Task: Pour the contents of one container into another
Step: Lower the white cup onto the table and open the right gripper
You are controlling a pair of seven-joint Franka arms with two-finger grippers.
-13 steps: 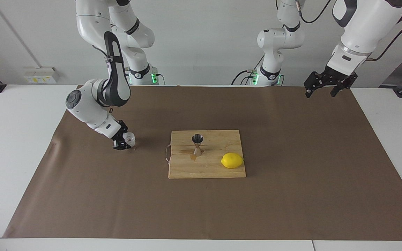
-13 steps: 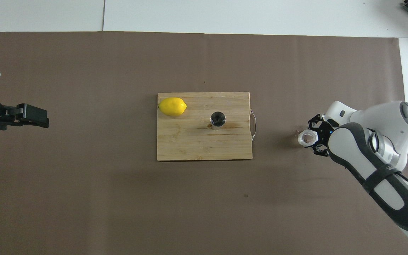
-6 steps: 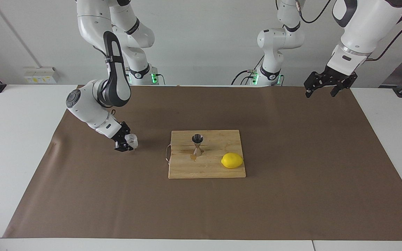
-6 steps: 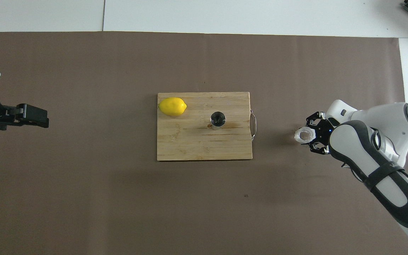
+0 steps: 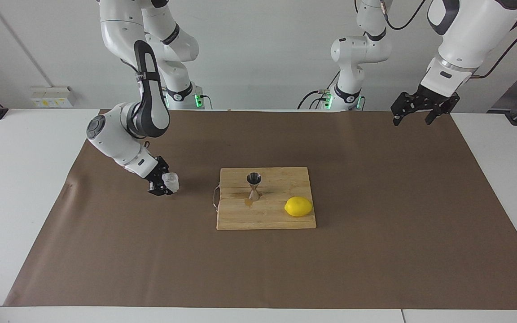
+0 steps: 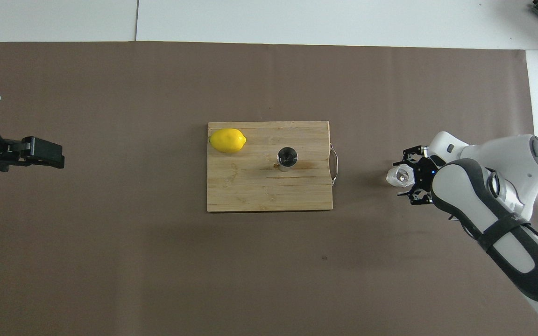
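1. One glass cup (image 5: pixel 171 181) sits low at the brown mat (image 5: pixel 375 251), toward the right arm's end, well apart from the jigger (image 5: pixel 254 186).
2. Right gripper (image 5: pixel 165 183) brackets the cup from the side, opening, probably to let go of it; whether it still grips, I cannot tell.
3. Jigger stands upright on the cutting board (image 5: pixel 281 220), mouth up to receive, near a lemon (image 5: pixel 298 206).
4. Left gripper (image 5: pixel 413 119) waits spread wide and empty above the mat's edge.

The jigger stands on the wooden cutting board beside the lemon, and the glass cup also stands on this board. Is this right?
Not quite. The jigger and lemon are on the cutting board, but the facing view shows the glass cup off it, at the right gripper over the brown paper.
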